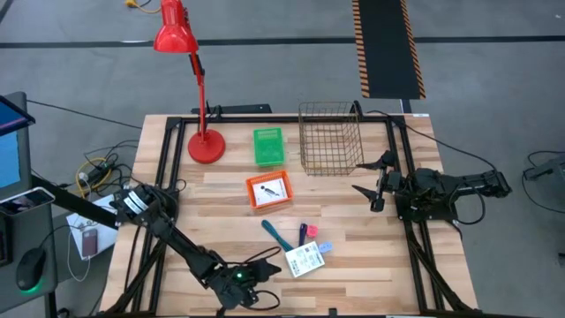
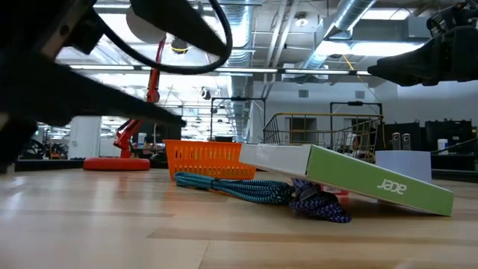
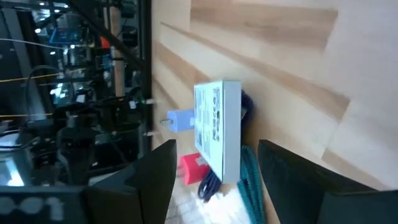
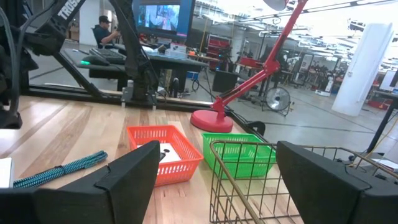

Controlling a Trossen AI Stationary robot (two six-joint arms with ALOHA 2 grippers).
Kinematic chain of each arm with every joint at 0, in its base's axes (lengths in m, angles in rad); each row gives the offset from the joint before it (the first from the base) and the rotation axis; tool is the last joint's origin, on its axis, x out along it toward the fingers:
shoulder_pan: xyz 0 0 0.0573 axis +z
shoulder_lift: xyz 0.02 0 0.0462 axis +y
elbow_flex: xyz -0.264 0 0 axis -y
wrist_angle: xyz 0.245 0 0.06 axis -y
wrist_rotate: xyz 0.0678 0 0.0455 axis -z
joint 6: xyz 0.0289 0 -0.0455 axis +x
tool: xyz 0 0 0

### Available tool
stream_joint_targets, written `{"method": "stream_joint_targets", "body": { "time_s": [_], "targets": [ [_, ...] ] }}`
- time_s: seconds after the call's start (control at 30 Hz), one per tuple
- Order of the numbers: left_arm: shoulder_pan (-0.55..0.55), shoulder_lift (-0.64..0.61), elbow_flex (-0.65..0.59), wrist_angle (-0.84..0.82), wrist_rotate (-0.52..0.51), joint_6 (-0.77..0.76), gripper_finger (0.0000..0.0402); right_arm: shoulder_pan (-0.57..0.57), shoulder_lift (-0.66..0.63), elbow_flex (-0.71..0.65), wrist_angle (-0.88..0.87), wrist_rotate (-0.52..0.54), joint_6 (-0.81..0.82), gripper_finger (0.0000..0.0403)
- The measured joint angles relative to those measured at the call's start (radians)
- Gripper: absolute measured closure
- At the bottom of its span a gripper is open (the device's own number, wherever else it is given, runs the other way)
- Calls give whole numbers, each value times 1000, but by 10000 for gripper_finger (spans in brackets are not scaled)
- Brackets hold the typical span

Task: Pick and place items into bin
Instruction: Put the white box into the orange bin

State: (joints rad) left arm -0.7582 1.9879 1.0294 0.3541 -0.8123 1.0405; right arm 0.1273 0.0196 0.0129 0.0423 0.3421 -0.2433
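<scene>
Left gripper: low over the front edge of the tabletop, just short of the white packet; fingers spread apart, grasping nothing, packet framed between them in the left wrist view but not touched.
Right gripper: hanging just in front of the wire basket; fingers released, nothing between them.
White packet: propped up at one end well in front of the wire basket, printed face up; seen edge-on from the left wrist as a white box, and in the low view tilted, with a green side.
Second packet: lying inside the orange tray, between the first packet and the green tray.
Teal cord: a braided bundle lying diagonally, just beside the white packet on the orange-tray side.
Blue-purple cord: short bundle between the teal cord and the white packet.
Red-pink block: touching or nearly touching the blue-purple cord, near the white packet.
Light-blue block: at the white packet's corner, on the side toward the right arm.
Wire basket: at the rear of the tabletop, nothing visible inside it.
Green tray: just beside the wire basket, between it and the red lamp.
</scene>
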Motion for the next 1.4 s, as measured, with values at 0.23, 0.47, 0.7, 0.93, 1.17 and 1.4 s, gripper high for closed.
{"method": "stream_joint_targets", "body": {
  "time_s": [0.23,0.47,0.7,0.93,1.17,1.4],
  "targets": [
    [1,110,23,78,-31,36,184,0,0,0,0,0,0,85],
    [0,137,21,199,-79,105,184,0,0,0,0,0,0,85],
    [3,136,21,166,-67,72,184,0,0,0,0,0,0,85],
    [9,136,21,154,-35,58,184,0,0,0,0,0,0,85],
    [24,137,20,153,-18,53,184,0,0,0,0,0,0,85],
    [49,137,20,153,22,46,184,0,0,0,0,0,0,85]
  ]
}}
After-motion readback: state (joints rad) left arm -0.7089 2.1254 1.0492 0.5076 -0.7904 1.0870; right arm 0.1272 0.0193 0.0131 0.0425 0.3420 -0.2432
